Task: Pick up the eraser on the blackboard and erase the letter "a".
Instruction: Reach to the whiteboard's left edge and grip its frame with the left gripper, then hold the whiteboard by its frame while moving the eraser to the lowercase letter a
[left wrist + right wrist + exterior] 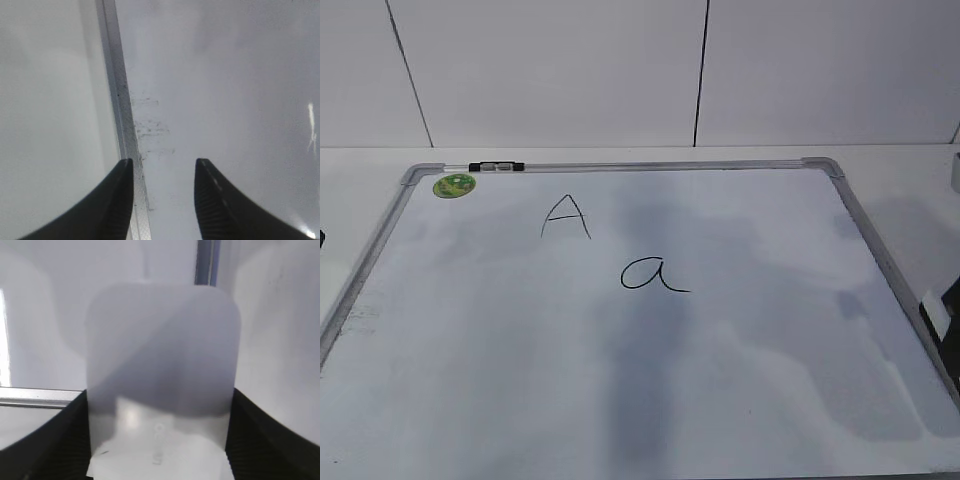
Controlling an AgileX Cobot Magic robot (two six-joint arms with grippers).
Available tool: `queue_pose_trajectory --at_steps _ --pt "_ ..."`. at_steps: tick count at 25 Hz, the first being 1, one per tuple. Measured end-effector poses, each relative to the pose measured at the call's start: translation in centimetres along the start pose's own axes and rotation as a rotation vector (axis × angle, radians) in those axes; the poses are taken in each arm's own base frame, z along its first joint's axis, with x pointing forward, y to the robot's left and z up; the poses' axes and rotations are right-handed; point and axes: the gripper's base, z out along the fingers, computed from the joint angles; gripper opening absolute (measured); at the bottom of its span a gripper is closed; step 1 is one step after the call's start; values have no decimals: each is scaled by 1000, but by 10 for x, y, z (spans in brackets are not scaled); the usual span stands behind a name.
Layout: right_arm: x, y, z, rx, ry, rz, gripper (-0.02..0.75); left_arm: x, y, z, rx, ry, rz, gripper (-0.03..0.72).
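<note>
The blackboard is a white board with a silver frame, lying flat. The lowercase letter "a" is drawn near its middle, below and right of a capital "A". My right gripper is shut on the eraser, a white rounded block. In the exterior view the eraser and right gripper sit at the board's right edge, far from the "a". My left gripper is open and empty, straddling the board's left frame. It is barely in the exterior view.
A round green sticker and a small black-and-silver clip sit at the board's top left. Faint marker smudges lie beside the left frame. A white wall rises behind the table.
</note>
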Motion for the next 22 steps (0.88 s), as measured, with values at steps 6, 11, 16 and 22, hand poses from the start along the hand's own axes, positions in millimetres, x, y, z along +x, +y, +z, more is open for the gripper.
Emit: queue_pose_trajectory --at_steps 6,11,16,22 --pt "-2 0 0 -2 -18 0 540 -15 8 25 -8 123 16 350" --pt "-2 0 0 -3 -24 0 540 -18 16 53 -9 210 7 361" --pt "-2 0 0 -3 -24 0 540 -20 21 71 -10 261 1 386" --pt "-2 0 0 -3 -26 0 540 -31 29 75 6 275 -30 393"
